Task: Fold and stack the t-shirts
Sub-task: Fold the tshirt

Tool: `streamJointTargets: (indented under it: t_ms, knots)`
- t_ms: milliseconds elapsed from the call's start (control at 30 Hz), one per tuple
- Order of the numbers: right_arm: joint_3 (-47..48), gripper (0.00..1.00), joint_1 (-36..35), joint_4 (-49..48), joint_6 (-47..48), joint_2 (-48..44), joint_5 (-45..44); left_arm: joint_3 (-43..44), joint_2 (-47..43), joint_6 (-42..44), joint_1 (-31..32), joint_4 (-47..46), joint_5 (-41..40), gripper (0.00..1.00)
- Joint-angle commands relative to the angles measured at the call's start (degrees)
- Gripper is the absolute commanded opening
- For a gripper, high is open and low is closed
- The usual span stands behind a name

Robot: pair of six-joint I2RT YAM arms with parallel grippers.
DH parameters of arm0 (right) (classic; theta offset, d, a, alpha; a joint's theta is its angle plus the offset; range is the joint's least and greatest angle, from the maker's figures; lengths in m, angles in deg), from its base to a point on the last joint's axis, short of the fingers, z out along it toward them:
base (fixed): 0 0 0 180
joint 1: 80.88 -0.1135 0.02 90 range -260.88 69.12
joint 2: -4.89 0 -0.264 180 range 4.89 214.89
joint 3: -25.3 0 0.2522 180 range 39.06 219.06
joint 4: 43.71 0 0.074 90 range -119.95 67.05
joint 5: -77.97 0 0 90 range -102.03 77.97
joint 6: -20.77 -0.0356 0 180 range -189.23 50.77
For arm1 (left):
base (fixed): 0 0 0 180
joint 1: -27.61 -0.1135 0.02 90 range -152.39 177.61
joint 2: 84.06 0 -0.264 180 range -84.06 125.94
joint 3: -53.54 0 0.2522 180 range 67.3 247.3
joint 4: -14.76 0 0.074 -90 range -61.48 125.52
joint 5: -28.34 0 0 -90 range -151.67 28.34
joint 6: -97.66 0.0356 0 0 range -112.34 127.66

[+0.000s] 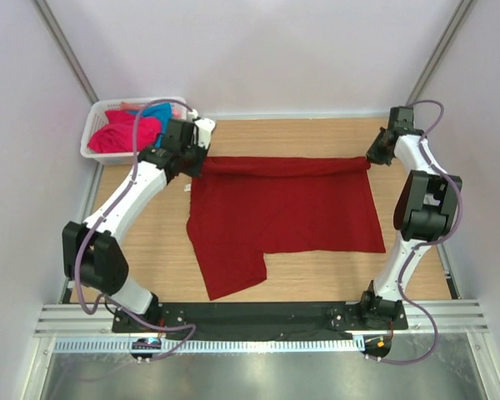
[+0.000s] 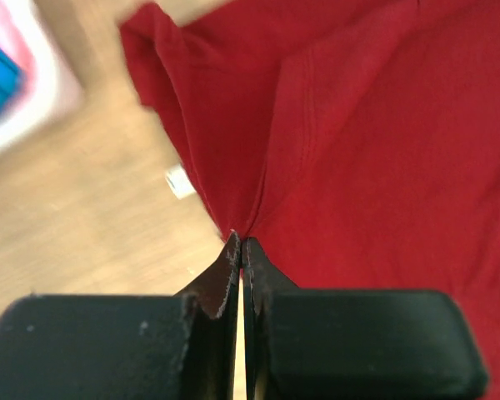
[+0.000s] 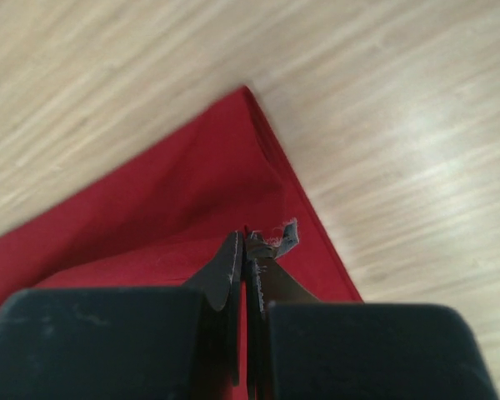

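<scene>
A dark red t-shirt (image 1: 287, 212) lies spread on the wooden table, its far edge lifted and stretched in a rolled line between both grippers. My left gripper (image 1: 202, 163) is shut on the shirt's far left corner; the cloth (image 2: 358, 142) fans out from the closed jaws. My right gripper (image 1: 372, 158) is shut on the far right corner, red cloth (image 3: 192, 200) pinched at the jaws. A small white label (image 2: 180, 182) shows by the cloth's edge. A pink t-shirt (image 1: 121, 133) and a turquoise one (image 1: 157, 111) lie in the basket.
A white lattice basket (image 1: 92, 135) stands at the far left corner of the table. White walls enclose the table on three sides. A black rail (image 1: 258, 315) with the arm bases runs along the near edge. Bare wood (image 1: 150, 242) lies left of the shirt.
</scene>
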Motion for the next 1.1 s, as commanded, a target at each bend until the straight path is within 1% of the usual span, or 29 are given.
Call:
streamJointTargets:
  t_ms: [0, 33, 133, 300, 367, 400, 433, 467, 500, 533, 567, 600, 633, 667, 733, 767, 800, 833, 867, 900, 933, 967, 1000, 1067]
  knots:
    - [-3.84, 0.01, 1.32, 1.39, 1.32, -4.57, -3.10, -3.85, -3.79, -5.20, 1.33, 3.00, 2.32, 0.00]
    - [-4.63, 0.01, 1.49, 1.22, 1.32, -5.27, -3.10, -5.96, -4.32, -5.21, 2.28, 3.10, 2.42, 0.00]
    - [-7.36, 0.01, 2.02, 0.25, 0.97, -6.15, -3.28, -9.56, -5.90, -8.72, 4.13, 3.80, 2.60, 0.00]
    - [-9.21, 0.01, 2.11, 0.51, -0.17, -5.98, -2.75, -12.39, -7.31, -11.62, 5.54, 5.82, 3.22, 0.00]
    - [-9.47, 0.02, 2.11, 1.04, -0.78, -5.63, -3.19, -12.40, -6.79, -12.50, 5.55, 8.00, 3.91, 0.04]
    - [-9.39, 0.02, 2.11, 1.21, -0.96, -5.63, -3.45, -12.04, -6.44, -12.85, 5.63, 8.80, 5.05, 0.07]
    - [-9.39, 0.05, 2.11, 1.47, -1.05, -5.45, -3.71, -11.61, -6.17, -14.16, 5.63, 9.59, 6.10, 0.12]
    - [-8.69, 0.07, 2.11, 2.52, -1.40, -5.36, -4.15, -11.25, -6.17, -14.70, 5.63, 10.47, 7.94, 0.21]
    - [-8.08, 0.10, 2.11, 3.40, -1.66, -5.19, -4.59, -11.08, -6.34, -15.23, 5.63, 11.00, 8.05, 0.23]
    - [-7.29, 0.16, 2.11, 5.85, -2.36, -5.10, -5.47, -10.47, -6.17, -15.67, 5.55, 11.96, 8.14, 0.27]
    - [-5.10, 0.20, 2.11, 7.61, -2.72, -5.01, -6.08, -9.68, -6.00, -15.84, 5.63, 14.93, 6.05, 0.29]
    - [-3.69, 0.24, 2.11, 9.89, -3.15, -4.92, -7.22, -7.49, -5.82, -15.67, 5.63, 16.53, 5.59, 0.34]
    - [-2.11, 0.25, 2.11, 14.61, -3.59, -4.92, -9.76, -6.17, -5.30, -15.24, 5.63, 18.20, 5.33, 0.52]
    - [0.43, 0.26, 2.11, 16.57, -4.73, -5.01, -10.65, -4.93, -5.20, -15.32, 5.55, 20.74, 3.32, 0.54]
    - [2.12, 0.30, 2.11, 19.57, -5.35, -6.15, -9.79, -1.50, -5.12, -15.93, 5.55, 21.29, -0.72, 0.55]
    - [2.47, 0.31, 2.11, 20.10, -6.31, -6.76, -9.26, -0.62, -5.12, -17.07, 5.29, 19.72, -2.48, 0.57]
    - [2.56, 0.33, 1.94, 20.28, -6.67, -7.47, -8.47, 0.08, -4.68, -17.60, 3.98, 18.66, -4.06, 0.58]
    - [2.39, 0.33, 1.76, 19.15, -6.85, -7.82, -7.07, 2.26, -3.81, -18.56, 3.01, 17.70, -3.91, 0.59]
    - [1.43, 0.34, 1.41, 17.75, -6.76, -8.08, -3.75, 3.68, -0.84, -20.40, 1.87, 16.47, -3.21, 0.59]
    - [0.90, 0.34, 0.63, 16.61, -6.59, -7.83, -2.67, 4.91, 0.84, -21.29, -0.15, 15.76, -1.46, 0.59]
    - [0.37, 0.34, -0.08, 14.51, -6.50, -7.39, -2.05, 7.53, 3.12, -21.82, -0.78, 15.06, -0.23, 0.57]
    - [-0.42, 0.35, -0.78, 13.44, -6.41, -6.78, 2.74, 8.52, 5.06, -22.17, -1.13, 13.05, 0.57, 0.57]
    - [-0.42, 0.35, -2.62, 12.30, -6.06, -4.68, 4.27, 9.92, 9.43, -22.35, -1.31, 12.16, 3.71, 0.55]
    - [0.97, 0.34, -4.91, 11.59, -5.97, -2.56, 6.29, 14.57, 13.67, -22.18, -1.31, 11.36, 6.80, 0.53]
